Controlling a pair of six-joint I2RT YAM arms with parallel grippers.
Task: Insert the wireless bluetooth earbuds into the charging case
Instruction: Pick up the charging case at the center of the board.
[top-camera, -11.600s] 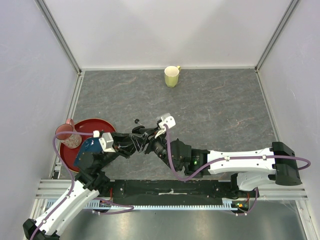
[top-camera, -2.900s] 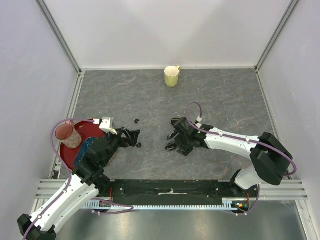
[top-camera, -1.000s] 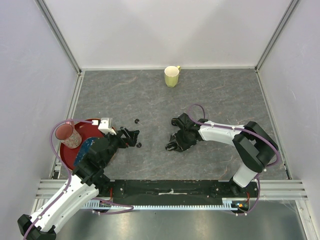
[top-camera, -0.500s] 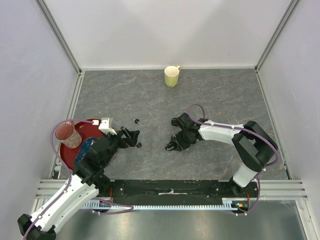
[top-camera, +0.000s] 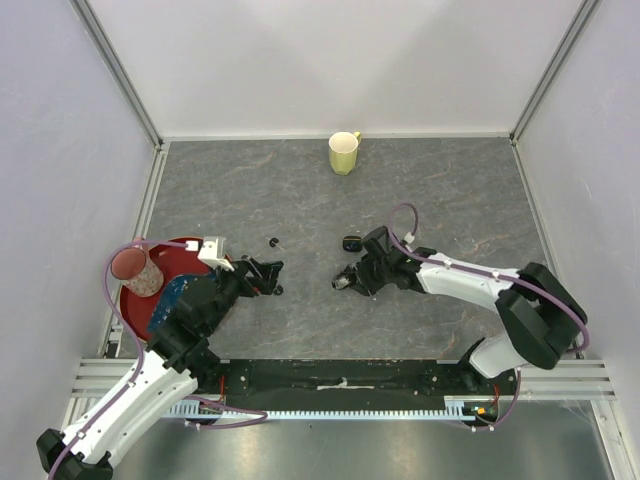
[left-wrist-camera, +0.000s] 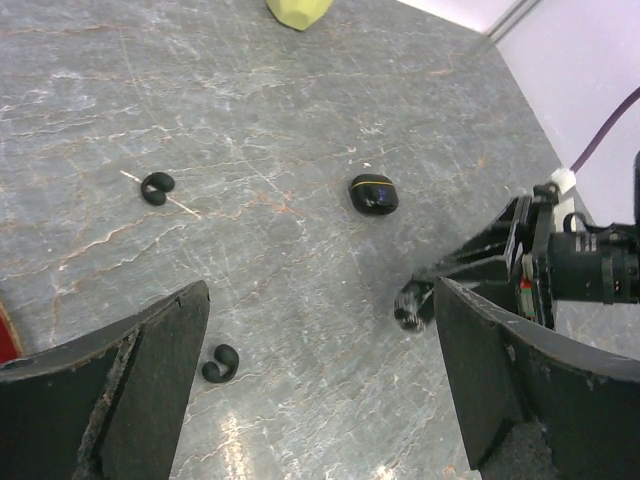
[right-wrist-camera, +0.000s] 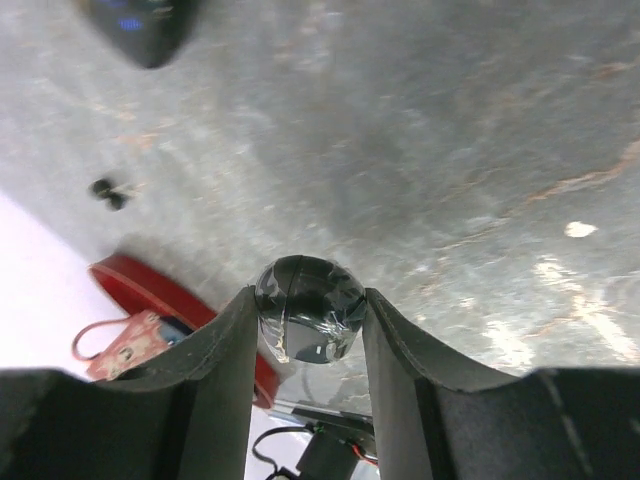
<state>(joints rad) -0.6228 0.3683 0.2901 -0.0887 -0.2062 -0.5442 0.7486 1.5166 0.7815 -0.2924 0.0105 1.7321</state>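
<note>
My right gripper is shut on a black charging case wrapped in clear tape, pinched between both fingers just above the table. The same case shows at the right in the left wrist view. A second black case lies closed just behind it. Two tiny black earbuds lie at the left: one farther back, one close to my left gripper's left finger. My left gripper hangs open and empty over the table.
A yellow mug stands at the back centre. At the left edge a red plate carries a pink cup and a blue object. White walls close in the grey table on three sides.
My right gripper has come down and closed on the taped case, uncovering the second case. The left arm has also come down and its gripper has opened.
</note>
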